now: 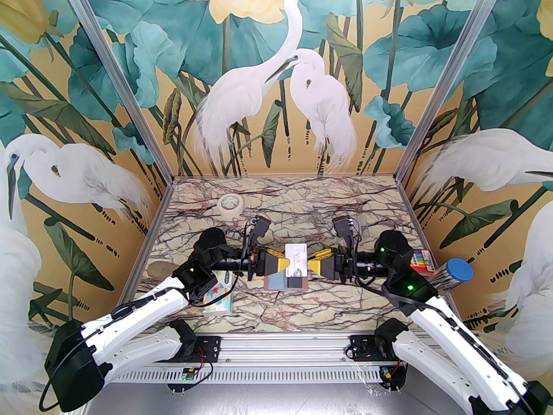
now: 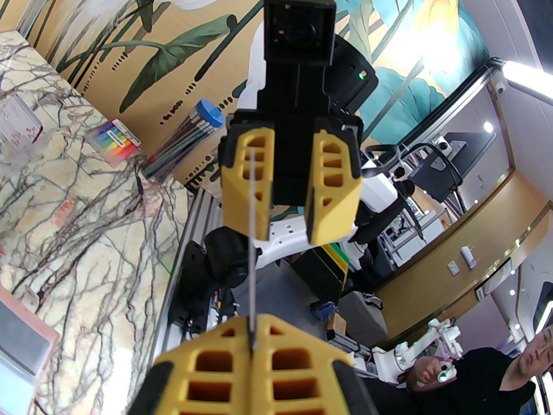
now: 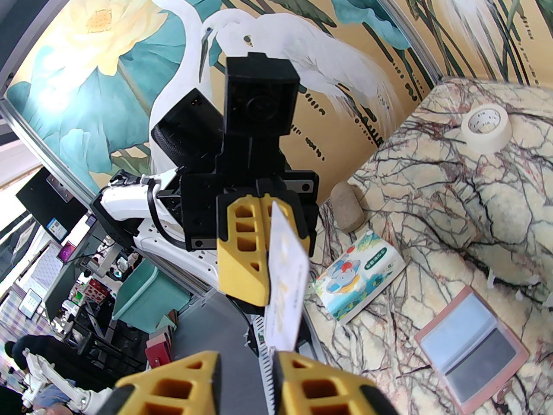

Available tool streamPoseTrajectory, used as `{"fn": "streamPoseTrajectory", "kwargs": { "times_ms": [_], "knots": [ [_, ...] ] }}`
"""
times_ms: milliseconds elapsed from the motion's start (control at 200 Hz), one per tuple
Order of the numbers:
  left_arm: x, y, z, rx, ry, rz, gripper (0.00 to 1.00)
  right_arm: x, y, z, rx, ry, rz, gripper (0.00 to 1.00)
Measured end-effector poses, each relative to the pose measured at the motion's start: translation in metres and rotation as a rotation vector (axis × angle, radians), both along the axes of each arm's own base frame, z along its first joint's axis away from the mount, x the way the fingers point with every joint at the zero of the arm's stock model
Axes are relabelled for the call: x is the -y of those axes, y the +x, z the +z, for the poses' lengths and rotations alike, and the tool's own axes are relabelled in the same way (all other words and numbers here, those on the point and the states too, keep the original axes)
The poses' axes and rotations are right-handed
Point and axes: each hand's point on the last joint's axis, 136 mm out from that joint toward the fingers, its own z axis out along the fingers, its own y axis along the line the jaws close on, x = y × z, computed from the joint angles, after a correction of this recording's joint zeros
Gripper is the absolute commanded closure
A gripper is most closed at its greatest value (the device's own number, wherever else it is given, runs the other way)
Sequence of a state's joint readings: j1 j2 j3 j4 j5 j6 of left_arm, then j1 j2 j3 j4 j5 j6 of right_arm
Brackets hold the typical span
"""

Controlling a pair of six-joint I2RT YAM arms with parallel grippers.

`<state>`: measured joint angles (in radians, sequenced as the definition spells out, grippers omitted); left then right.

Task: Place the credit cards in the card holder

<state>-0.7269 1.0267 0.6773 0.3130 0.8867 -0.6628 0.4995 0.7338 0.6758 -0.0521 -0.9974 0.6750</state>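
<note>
All is bright and mostly sharp, both wrist views bend round at the edges, and a ceiling light (image 2: 525, 74) glares white.

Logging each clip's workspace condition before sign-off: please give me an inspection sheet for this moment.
Surface: veined marble-pattern tabletop, no spills seen.
Job's things: white VIP-printed plastic card held in the air between the arms; pink folding card holder lies open and flat beneath it.
Clutter: cream tape roll, cartoon-printed tissue pack, beige stone, rainbow marker pack, blue-capped pen tube.
Grippers: left gripper shut on the card's edge; right gripper open, its fingers apart at the card's other edge.
Cables: black cable along the right arm, away from the card.
Surroundings: heron-and-lotus mural walls.
</note>
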Motion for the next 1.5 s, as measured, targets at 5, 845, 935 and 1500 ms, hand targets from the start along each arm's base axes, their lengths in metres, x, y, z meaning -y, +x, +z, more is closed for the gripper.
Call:
{"fn": "streamPoseTrajectory", "kwargs": {
  "times_ms": [5, 845, 935, 1500],
  "knots": [
    [0.0, 0.0, 0.0, 0.0, 0.0, -0.001, 1.0, 0.0, 0.0, 0.0, 0.001, 0.0, 0.001, 0.67],
    [-0.002, -0.009, 0.002, -0.049, -0.001, -0.039, 1.0, -0.008, 0.001, -0.013, 0.006, -0.036, 0.022, 0.66],
    [-0.003, -0.01, 0.004, -0.044, -0.005, -0.043, 1.0, -0.008, 0.0, -0.014, -0.002, -0.042, 0.023, 0.65],
    [-0.004, -0.012, 0.007, -0.036, -0.012, -0.043, 1.0, -0.01, -0.008, -0.011, 0.009, -0.036, 0.04, 0.71]
  ]
}}
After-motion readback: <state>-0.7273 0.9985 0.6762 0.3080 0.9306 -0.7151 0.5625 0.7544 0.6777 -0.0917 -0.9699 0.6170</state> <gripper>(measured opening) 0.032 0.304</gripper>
